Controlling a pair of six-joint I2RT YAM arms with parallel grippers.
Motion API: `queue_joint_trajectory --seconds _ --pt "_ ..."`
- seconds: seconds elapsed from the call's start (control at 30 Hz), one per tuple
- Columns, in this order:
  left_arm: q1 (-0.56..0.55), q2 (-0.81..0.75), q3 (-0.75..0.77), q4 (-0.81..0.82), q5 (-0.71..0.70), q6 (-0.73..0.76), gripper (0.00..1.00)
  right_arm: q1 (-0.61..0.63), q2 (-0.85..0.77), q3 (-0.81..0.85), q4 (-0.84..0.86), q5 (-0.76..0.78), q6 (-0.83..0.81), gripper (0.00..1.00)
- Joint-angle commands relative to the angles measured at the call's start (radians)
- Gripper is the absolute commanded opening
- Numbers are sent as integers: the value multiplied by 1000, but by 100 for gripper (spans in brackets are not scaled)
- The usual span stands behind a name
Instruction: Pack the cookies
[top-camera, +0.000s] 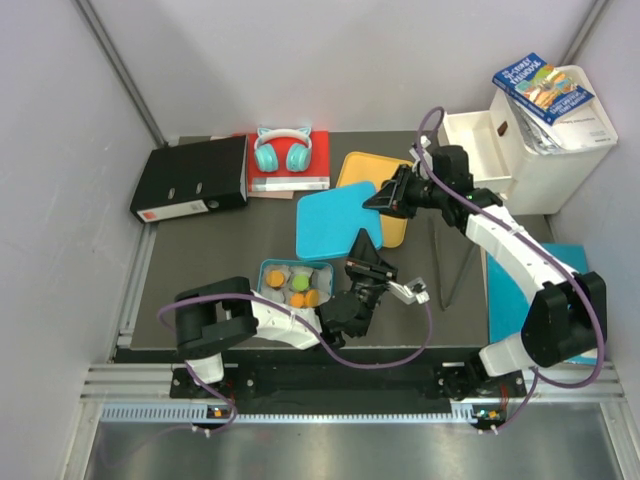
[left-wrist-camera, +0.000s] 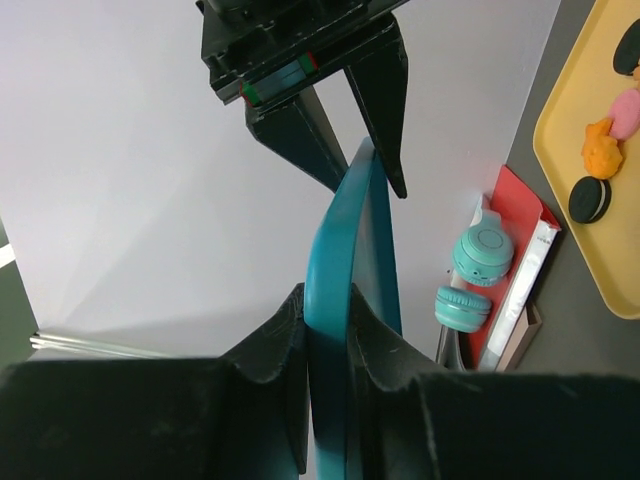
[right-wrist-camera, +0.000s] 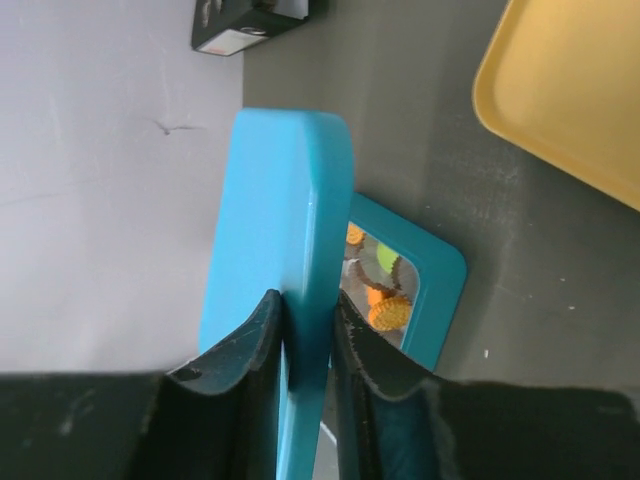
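With cookies (top-camera: 297, 285) still on the yellow tray, the left pincer (top-camera: 364, 248) and right pincer (top-camera: 375, 199) both clamp the blue lid (top-camera: 330, 222) just behind the box, and opening seems to be the step, which calls for setting the lid aside.

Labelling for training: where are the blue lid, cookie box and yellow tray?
blue lid (top-camera: 330, 220): top view, flat top face.
cookie box (right-wrist-camera: 435, 300): right wrist view, rim.
yellow tray (top-camera: 362, 170): top view, bare corner.
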Motion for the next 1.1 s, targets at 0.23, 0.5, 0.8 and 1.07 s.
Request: queue_joint_trajectory --seconds 0.23,0.5,0.8,1.07 --pt "-8 -22 65 392 -15 11 21 -2 0 -102 239 -95 81 0" --pt "15 -12 100 389 -98 -29 81 -10 -87 -52 270 -83 75 0" --pt "29 18 151 420 -199 -29 98 -46 -139 50 250 -49 73 0" --pt "62 -25 152 420 -287 -84 98 -154 -136 243 214 -61 109 0"
